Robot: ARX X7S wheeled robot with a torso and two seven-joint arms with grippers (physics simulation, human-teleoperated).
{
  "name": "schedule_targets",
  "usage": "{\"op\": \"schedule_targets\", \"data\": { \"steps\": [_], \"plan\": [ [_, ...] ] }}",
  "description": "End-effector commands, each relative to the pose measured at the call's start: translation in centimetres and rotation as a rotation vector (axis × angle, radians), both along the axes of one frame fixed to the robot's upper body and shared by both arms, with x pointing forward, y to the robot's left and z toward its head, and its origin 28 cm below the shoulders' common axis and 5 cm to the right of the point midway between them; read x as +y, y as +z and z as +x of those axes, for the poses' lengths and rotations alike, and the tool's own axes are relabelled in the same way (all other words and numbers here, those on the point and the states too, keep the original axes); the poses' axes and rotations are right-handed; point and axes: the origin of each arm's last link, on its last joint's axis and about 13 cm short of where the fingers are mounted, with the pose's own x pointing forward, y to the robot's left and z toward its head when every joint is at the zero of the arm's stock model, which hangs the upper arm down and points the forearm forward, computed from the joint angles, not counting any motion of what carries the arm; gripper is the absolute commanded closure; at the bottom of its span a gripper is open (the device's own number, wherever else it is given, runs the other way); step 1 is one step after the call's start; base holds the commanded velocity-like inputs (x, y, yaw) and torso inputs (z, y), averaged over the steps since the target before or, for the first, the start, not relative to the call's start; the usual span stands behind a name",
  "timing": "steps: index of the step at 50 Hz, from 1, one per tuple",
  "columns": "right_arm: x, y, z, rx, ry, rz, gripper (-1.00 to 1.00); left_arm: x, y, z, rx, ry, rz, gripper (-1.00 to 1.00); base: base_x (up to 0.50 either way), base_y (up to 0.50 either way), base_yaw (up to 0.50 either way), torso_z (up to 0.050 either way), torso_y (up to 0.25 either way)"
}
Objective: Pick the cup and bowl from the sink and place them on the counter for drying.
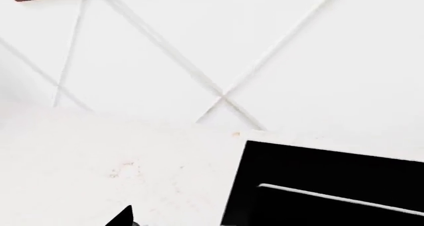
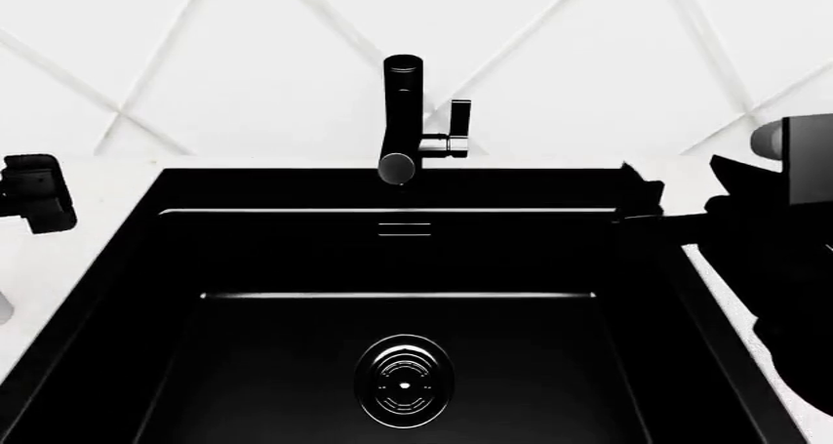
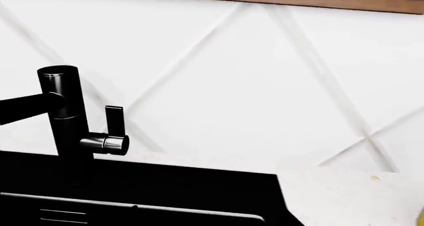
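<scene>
The sink [image 2: 260, 268] shows only its round drain [image 2: 404, 381] and the faucet [image 2: 404, 117], so I judge that the cup and the bowl are already taken out, but only part of a yellow rounded thing, perhaps one of them, shows at the right wrist view's right edge, and I cannot confirm where they stand on the counter [image 1: 99, 161]. The left gripper [image 2: 37, 192] is above the counter beside the sink and the right gripper [image 2: 651, 205] is at the sink's right edge. How their fingers are set I cannot tell, and no object is seen in them.

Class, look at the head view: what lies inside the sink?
Inside the sink only the round ribbed drain shows on the dark floor, with the faucet standing behind. No cup or bowl is visible; the nearest part of the basin is cut off by the picture's edge.
</scene>
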Motion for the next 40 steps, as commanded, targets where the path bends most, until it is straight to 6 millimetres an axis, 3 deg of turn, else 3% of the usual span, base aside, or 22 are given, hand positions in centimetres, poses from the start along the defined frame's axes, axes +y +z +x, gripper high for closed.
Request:
{"op": "schedule_targets", "data": {
  "steps": [1, 7, 11, 16, 20, 40],
  "plan": [
    [0.1, 1.6, 0.3, -0.012, -0.001, -0.007, -1.00, -2.4, 2.5, -0.2, -0.077, -0.155, 0.009, -1.00, 0.00, 0.00, 0.00, 0.000, 0.000],
    [0.2, 2.0, 0.2, -0.014, -0.004, -0.006, -1.00, -2.6, 3.2, 0.1, -0.089, -0.223, -0.037, -1.00, 0.00, 0.00, 0.00, 0.000, 0.000],
    [0.3, 2.4, 0.3, -0.018, 0.004, -0.007, -1.00, -3.3, 3.1, 0.8, -0.086, -0.269, -0.050, -1.00, 0.00, 0.00, 0.00, 0.000, 0.000],
    [0.5, 3.8, 0.6, -0.050, 0.014, -0.005, -1.00, -4.3, 4.3, 2.0, -0.101, -0.332, -0.034, -1.00, 0.00, 0.00, 0.00, 0.000, 0.000],
    [0.6, 3.5, 0.8, -0.039, 0.015, -0.013, -1.00, -5.0, 4.4, 2.9, -0.090, -0.404, -0.037, -1.00, 0.00, 0.00, 0.00, 0.000, 0.000],
    [0.5, 5.4, 1.0, -0.083, 0.008, 0.000, -1.00, -5.9, 4.6, 5.4, -0.099, -0.467, -0.081, -1.00, 0.00, 0.00, 0.00, 0.000, 0.000]
  ]
}}
